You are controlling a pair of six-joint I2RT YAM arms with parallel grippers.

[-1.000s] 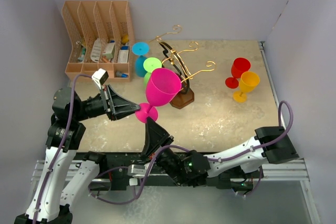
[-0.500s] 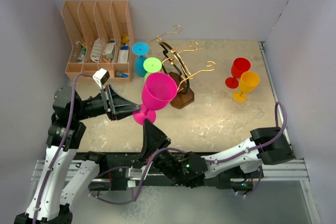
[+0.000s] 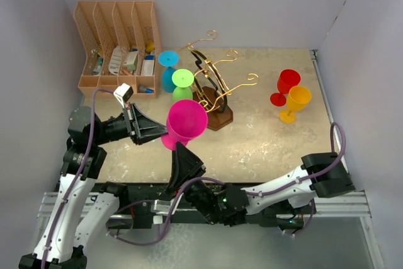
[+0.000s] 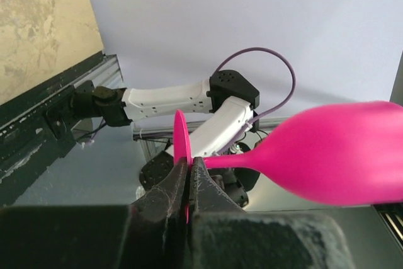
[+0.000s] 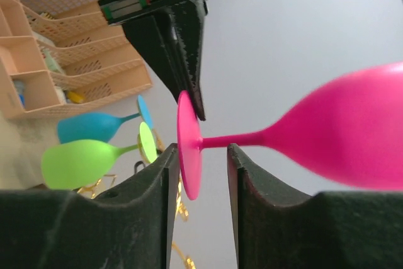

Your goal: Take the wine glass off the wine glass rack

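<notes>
Left gripper (image 4: 189, 169): jaws closed to a sliver, pinching the edge of the thin foot disc of the pink glass (image 4: 340, 155).

Right gripper (image 5: 198, 155): fingers moderately apart, straddling that same foot where the stem joins. No contact that I can make out.

Glass is off the rack (image 3: 217, 86), in the air just in front of it, above the table (image 3: 271, 146). A green glass (image 3: 182, 79) and a blue glass (image 3: 167, 59) hang on the rack.

My read: light, stiff, smooth, probably plastic. An edge pinch on a thin disc could pivot or slip. I'd take the stem, close under the bowl, for a surer hold.
</notes>
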